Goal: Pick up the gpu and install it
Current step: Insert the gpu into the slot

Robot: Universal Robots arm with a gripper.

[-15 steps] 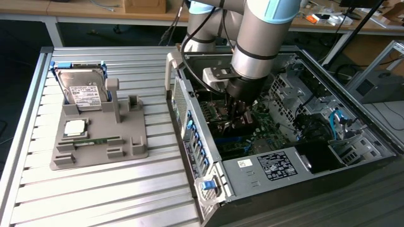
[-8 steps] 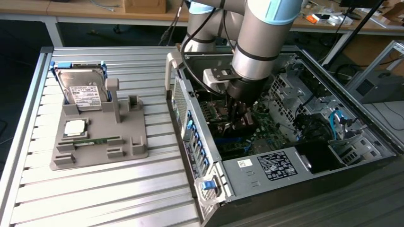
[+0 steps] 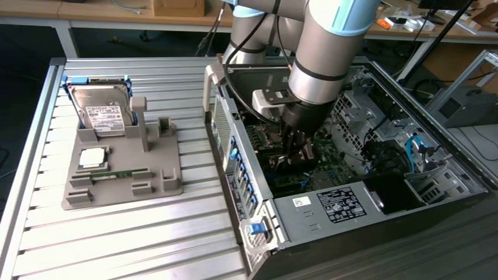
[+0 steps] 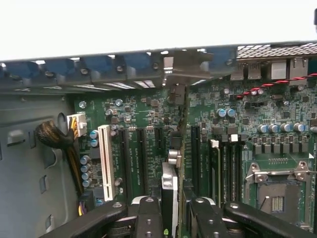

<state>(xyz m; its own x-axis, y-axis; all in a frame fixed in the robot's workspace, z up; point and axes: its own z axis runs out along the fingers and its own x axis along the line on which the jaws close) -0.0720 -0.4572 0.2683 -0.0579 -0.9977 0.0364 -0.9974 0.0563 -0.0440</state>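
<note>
The black two-fingered claw (image 4: 171, 218) pinches the thin green-brown gpu card with its silver metal bracket (image 4: 174, 148) edge-on, upright over the green motherboard (image 4: 148, 106) inside the open dark computer case (image 3: 374, 198) (at about 3 o'clock in the exterior view). The grey holder tray (image 3: 116, 175) on the slatted metal counter (image 3: 116, 233) keeps the silver hard drive (image 3: 105, 111) at 9 o'clock.
</note>
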